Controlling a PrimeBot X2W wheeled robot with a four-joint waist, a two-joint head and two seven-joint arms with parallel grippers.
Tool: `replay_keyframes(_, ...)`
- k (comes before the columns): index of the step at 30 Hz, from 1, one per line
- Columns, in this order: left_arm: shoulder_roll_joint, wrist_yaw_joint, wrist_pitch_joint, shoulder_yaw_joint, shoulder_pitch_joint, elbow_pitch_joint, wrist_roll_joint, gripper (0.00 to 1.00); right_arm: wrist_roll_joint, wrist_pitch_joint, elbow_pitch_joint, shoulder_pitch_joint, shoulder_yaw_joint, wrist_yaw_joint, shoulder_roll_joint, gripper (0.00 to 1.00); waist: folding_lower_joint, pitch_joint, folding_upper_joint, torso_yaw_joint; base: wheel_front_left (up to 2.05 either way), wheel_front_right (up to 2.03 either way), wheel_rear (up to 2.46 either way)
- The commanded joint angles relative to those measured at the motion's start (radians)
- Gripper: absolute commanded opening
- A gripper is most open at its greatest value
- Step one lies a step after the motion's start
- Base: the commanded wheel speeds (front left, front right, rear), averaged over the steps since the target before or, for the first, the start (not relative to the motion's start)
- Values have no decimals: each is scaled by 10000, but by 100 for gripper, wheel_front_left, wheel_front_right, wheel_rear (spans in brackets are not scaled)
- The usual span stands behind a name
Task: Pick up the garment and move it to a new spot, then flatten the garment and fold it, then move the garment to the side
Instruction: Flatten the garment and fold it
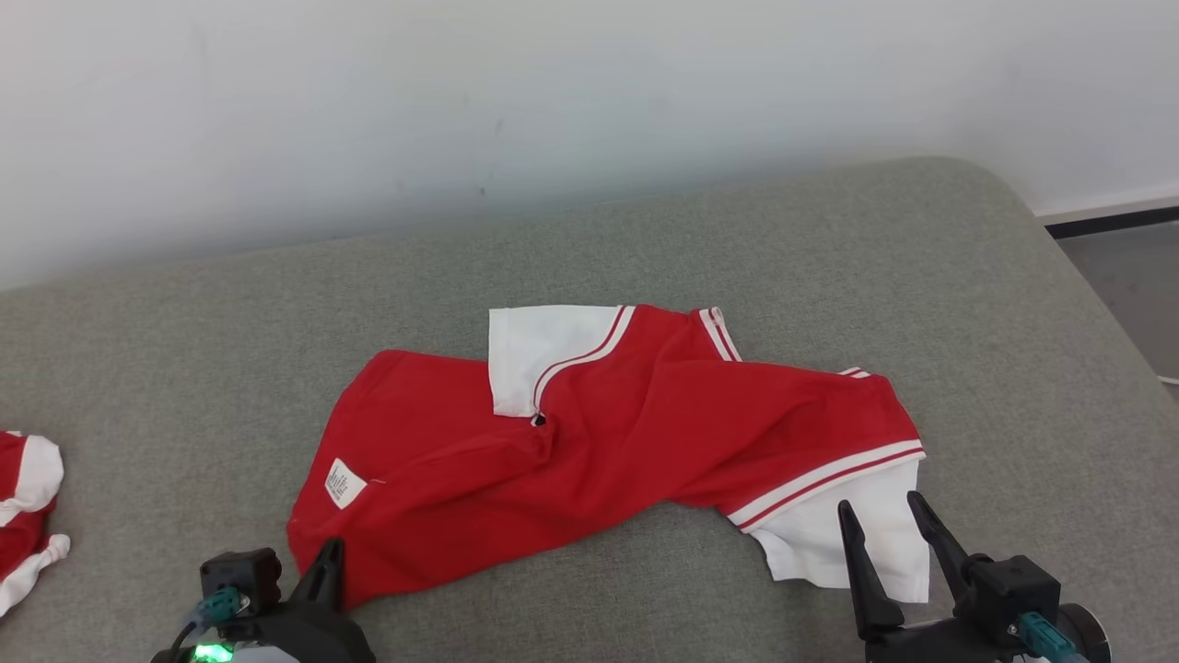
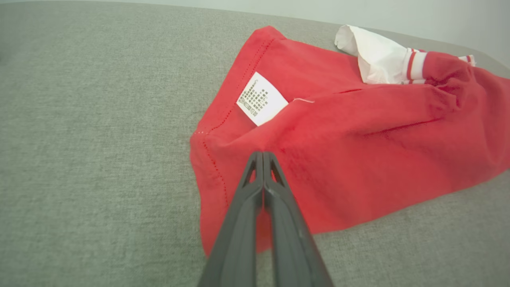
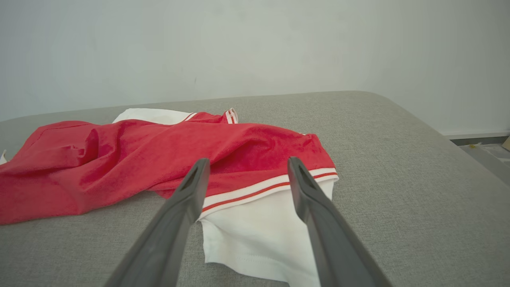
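On the grey cushion [image 1: 829,276], the red garment [image 1: 599,442] with white striped sleeves lies crumpled, roughly centred, its long side running left to right. Left gripper [image 2: 263,153]: fingers pressed together at the garment's near-left corner, just below the white care label [image 2: 261,99]; the cloth puckers up to the tips, pinched. Right gripper [image 1: 877,502]: fingers spread wide, poised over the white sleeve [image 3: 259,231] at the garment's near-right end, not gripping. A second red-and-white cloth [image 1: 23,516] lies at the cushion's far left, well apart.
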Motion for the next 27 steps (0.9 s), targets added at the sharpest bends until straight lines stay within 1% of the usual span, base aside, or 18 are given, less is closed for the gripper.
replay_keyframes(1,12,-65,-119,-13,113,-63,-4,0,93,-43,18,-27,-18,-22,-7,100,-1,-63,0,76,0,0,0)
replay_keyframes(6,102,-40,-362,-104,107,-129,39,0,85,-30,101,-51,34,-22,-7,100,-1,-176,0,184,0,0,0)
replay_keyframes(11,193,3,-376,-132,76,-239,6,0,162,-50,158,-54,72,-22,-7,100,-1,-246,0,216,0,0,0)
replay_keyframes(16,222,-12,-626,-189,237,-616,16,0,238,-71,193,-5,53,-22,-7,100,-1,-294,0,164,0,0,0)
replay_keyframes(18,185,-5,-782,-190,482,-1085,-36,0,266,-103,196,40,-7,-22,-7,100,-1,-322,0,141,0,0,0)
replay_keyframes(21,128,-5,-914,-379,1275,-1956,80,0,302,-137,195,130,-107,-22,-7,100,-1,-341,0,146,0,0,0)
replay_keyframes(23,109,13,-830,-607,1899,-2564,217,0,327,-139,214,187,-199,-22,-5,100,-1,-345,0,213,0,0,0)
replay_keyframes(27,18,270,-434,-879,3067,-3694,215,0,350,-141,198,319,-324,-22,-7,100,-1,-352,0,401,0,0,0)
